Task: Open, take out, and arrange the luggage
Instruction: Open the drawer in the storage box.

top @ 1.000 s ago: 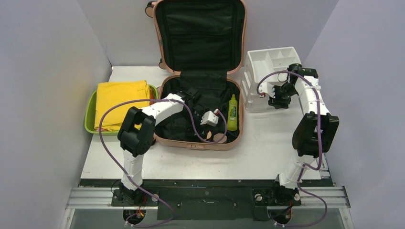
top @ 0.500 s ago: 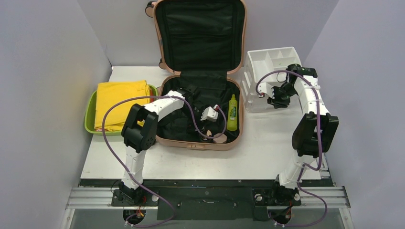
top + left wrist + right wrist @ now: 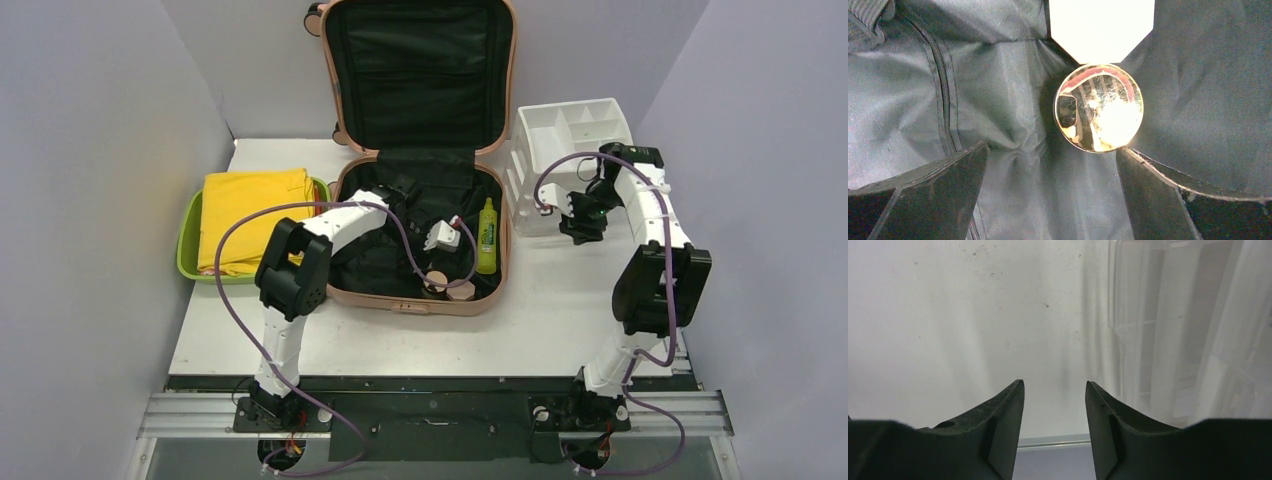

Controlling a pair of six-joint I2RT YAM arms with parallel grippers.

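Luggage [image 3: 400, 302] is laid open. The left end effector [image 3: 1051, 150] is spread wide above a gold disc [image 3: 1098, 107] inside; the right end effector [image 3: 1054, 385] is parted, empty.

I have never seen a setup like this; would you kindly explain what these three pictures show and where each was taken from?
Two robot arms are bolted to the table. The wide picture looks down from above; the other two come from wrist cameras. On the table stand an open pink suitcase, a green tub holding yellow cloth, and a white organizer. A yellow-green bottle is in the suitcase. The left gripper is open over a shiny round object on the lining, not gripping it. The right gripper, open and empty, hovers over the table beside the organizer.
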